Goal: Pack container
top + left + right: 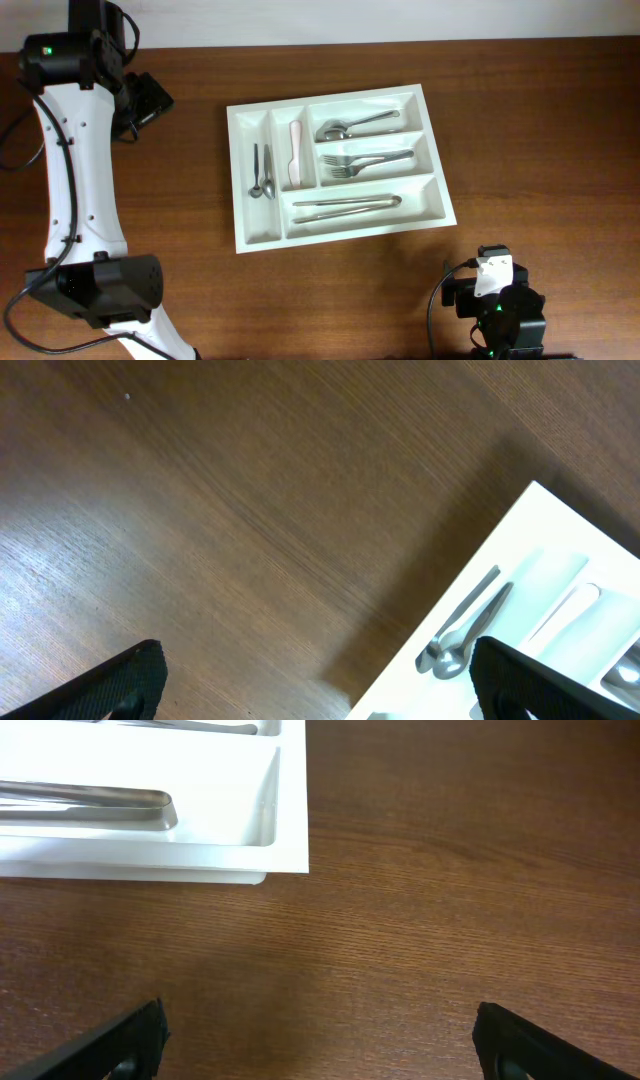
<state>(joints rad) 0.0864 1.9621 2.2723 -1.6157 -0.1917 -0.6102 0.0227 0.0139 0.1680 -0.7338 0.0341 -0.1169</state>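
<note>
The container (330, 98) is a large white cutlery tray in the middle of the table. It holds teaspoons (262, 172), a pale knife (295, 155), spoons (355, 125), forks (365, 160) and long steel utensils (345, 206). My left gripper (158, 100) is open and empty above bare wood, left of the tray; it also shows in the left wrist view (315, 680), with the tray's corner (520, 530) and the teaspoons (460, 635). My right gripper (318, 1040) is open and empty over wood, near the tray's corner (290, 820).
The table is dark brown wood (530, 120). The left arm (75, 170) runs along the left side of the table. The right arm's base (497, 305) sits at the front right edge. A pale wall strip runs along the far edge.
</note>
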